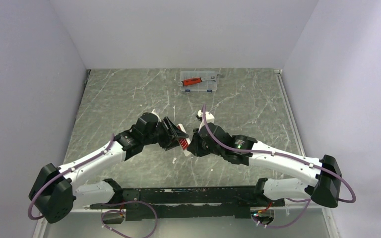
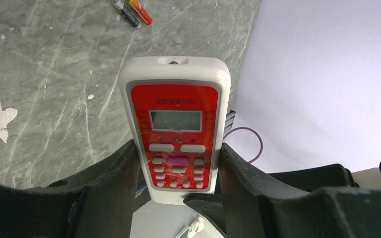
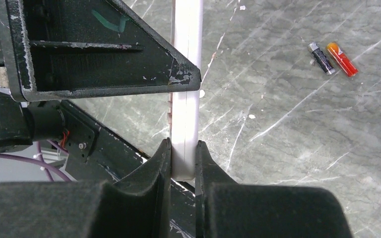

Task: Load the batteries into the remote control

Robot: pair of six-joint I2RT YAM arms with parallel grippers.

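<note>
The remote control (image 2: 176,124) is held in mid-air above the table's middle between both grippers (image 1: 182,143). Its red button face and small display face the left wrist camera. My left gripper (image 2: 178,151) is shut on its long sides near the button end. My right gripper (image 3: 183,148) is shut on its front and back faces at one end, where it shows edge-on as a white bar (image 3: 186,84). Two batteries lie side by side on the table, one dark (image 3: 322,58) and one orange-red (image 3: 342,59). They also show in the left wrist view (image 2: 131,11). Both grippers are well away from them.
A clear plastic case (image 1: 198,82) holding a red-handled silver tool stands at the back centre of the grey marble table (image 1: 258,109). White walls close in the back and both sides. A black rail (image 1: 188,198) runs along the near edge between the arm bases.
</note>
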